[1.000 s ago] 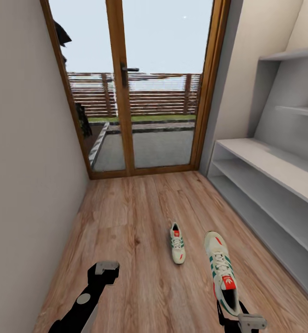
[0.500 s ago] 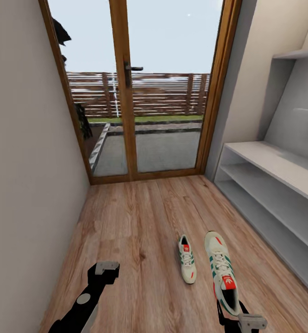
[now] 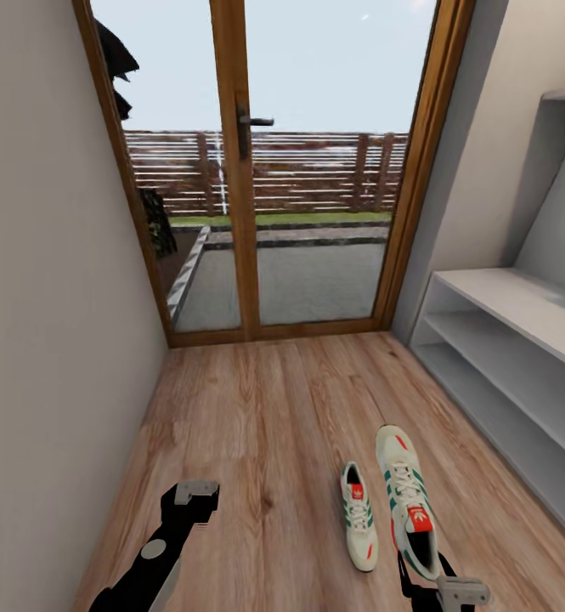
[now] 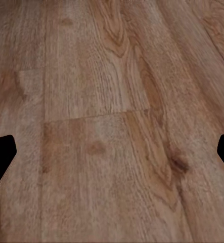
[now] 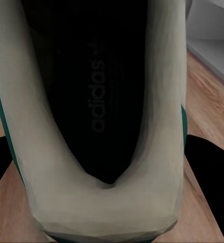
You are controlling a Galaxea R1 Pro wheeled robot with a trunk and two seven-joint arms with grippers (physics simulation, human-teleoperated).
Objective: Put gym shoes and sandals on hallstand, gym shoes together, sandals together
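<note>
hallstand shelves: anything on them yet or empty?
Empty in the visible part: the hallstand shows bare grey tiers. One shoe lies on the floor; the right gripper holds the other.

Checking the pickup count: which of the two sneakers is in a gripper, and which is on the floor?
The larger-looking sneaker on the right is held at its heel by the right gripper. The smaller-looking one beside it lies on the wood floor, untouched.

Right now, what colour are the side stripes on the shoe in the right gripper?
Green, on an off-white gym shoe; the head view shows them best.
</note>
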